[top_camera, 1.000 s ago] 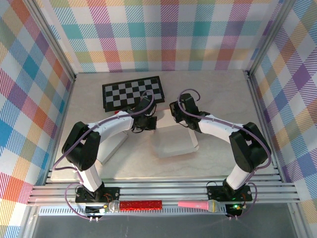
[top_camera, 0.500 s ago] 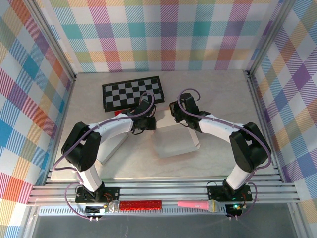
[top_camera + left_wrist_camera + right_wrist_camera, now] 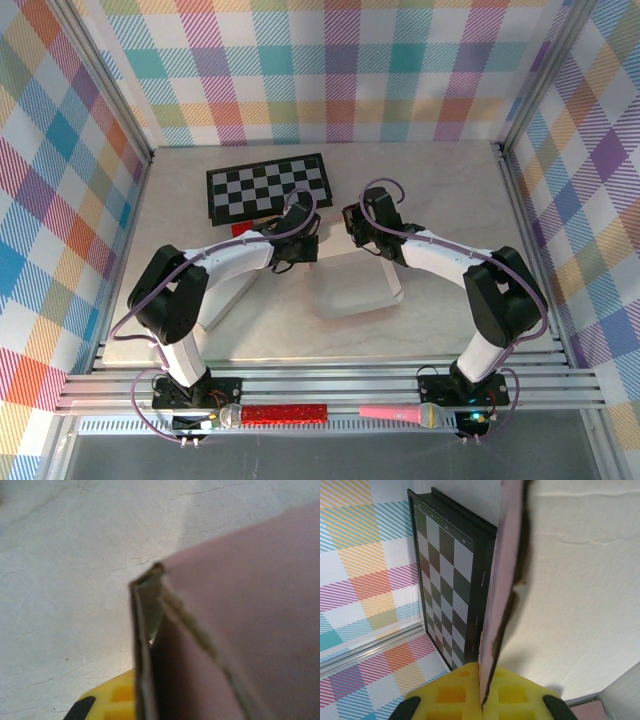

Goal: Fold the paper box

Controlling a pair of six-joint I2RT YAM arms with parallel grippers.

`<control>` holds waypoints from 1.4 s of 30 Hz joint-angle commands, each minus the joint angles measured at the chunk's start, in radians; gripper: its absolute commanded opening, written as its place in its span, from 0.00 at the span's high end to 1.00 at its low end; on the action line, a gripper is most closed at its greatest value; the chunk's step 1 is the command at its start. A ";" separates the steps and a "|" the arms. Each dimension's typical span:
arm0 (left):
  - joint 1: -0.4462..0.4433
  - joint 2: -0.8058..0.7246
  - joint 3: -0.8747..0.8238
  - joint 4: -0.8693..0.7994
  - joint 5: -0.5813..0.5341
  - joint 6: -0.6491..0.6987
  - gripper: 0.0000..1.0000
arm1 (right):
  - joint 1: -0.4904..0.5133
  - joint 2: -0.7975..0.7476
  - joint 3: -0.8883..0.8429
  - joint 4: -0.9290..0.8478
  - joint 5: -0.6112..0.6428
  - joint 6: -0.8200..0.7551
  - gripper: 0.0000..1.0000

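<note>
While the far wall of the pale pink paper box is being raised, both arms meet at its far edge, near the middle of the light marbled table. The box rests on the table just in front of the flat black-and-white chequered board.

The right gripper is at the far right corner of the box. In its wrist view, the thin edge of an upright pink panel runs straight down between the two yellow pads. The jaws are therefore closed on the cardboard. I judge that this hold keeps the wall upright and steady so that the other arm can work against it.

The left gripper is at the far left corner. In its wrist view a folded corner of the pink cardboard stands very close to the lens, with two layers meeting in a sharp ridge. One yellow finger pad lies just beside its lower end. The second pad is hidden, so I cannot tell whether these jaws pinch the corner or are apart.

The folding seems to be about half done. The next move probably needs the left arm to press its corner flap inward without pulling against the right hold. Otherwise the thin card may tear or the wall may spring back.
</note>
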 commanded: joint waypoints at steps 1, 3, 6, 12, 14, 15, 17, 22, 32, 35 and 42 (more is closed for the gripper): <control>-0.017 0.040 0.028 -0.012 -0.094 -0.049 1.00 | 0.005 0.007 0.018 -0.073 -0.028 0.008 1.00; -0.029 0.046 0.030 -0.016 -0.116 -0.064 1.00 | 0.005 0.004 0.019 -0.079 -0.025 0.008 1.00; -0.040 0.041 0.030 -0.026 -0.140 -0.081 1.00 | 0.005 -0.003 0.020 -0.086 -0.022 0.006 1.00; -0.037 -0.020 0.073 -0.097 -0.153 -0.052 1.00 | 0.000 -0.122 0.119 -0.268 0.022 -0.135 0.39; -0.028 -0.035 0.113 -0.155 -0.126 -0.033 1.00 | -0.009 -0.186 0.189 -0.380 0.042 -0.220 0.31; -0.022 -0.039 0.138 -0.191 -0.103 -0.024 1.00 | -0.020 -0.220 0.219 -0.427 0.047 -0.267 0.29; -0.015 -0.048 0.174 -0.245 -0.068 -0.002 1.00 | -0.059 -0.275 0.266 -0.527 0.033 -0.331 0.30; 0.003 -0.078 0.223 -0.327 0.040 0.028 1.00 | -0.215 -0.344 0.296 -0.601 -0.146 -0.473 0.36; 0.085 -0.107 0.243 -0.295 0.370 0.033 1.00 | -0.453 -0.383 0.336 -0.675 -0.382 -0.851 0.40; 0.139 -0.090 0.230 -0.234 0.543 0.024 1.00 | -0.582 -0.395 0.256 -0.584 -0.619 -0.943 0.43; 0.253 -0.002 0.249 -0.147 0.773 0.010 1.00 | -0.686 -0.270 0.182 -0.398 -0.988 -1.005 0.51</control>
